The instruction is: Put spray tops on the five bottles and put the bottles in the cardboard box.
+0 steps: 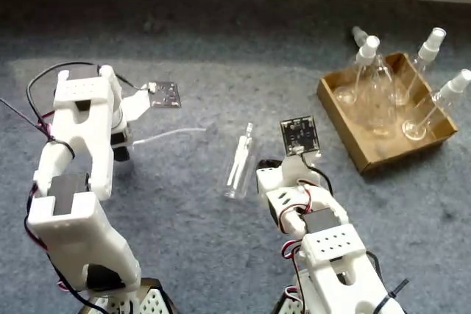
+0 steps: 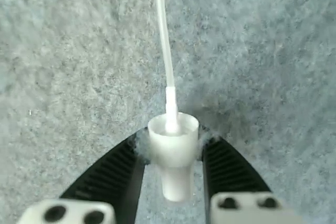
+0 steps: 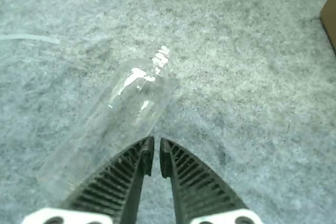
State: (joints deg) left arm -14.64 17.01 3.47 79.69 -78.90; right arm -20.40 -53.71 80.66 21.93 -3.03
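Clear glossy plastic bottle (image 1: 240, 165) on fuzzy grey carpet (image 1: 221, 71)

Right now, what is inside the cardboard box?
Four clear spray-topped bottles lean inside the cardboard box, their tops sticking out above its rim; the floor under their bases is covered.

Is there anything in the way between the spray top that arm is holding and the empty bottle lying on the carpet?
Nothing visible. The left gripper holds the spray top, its tube pointing toward the bottle, with bare carpet between them.
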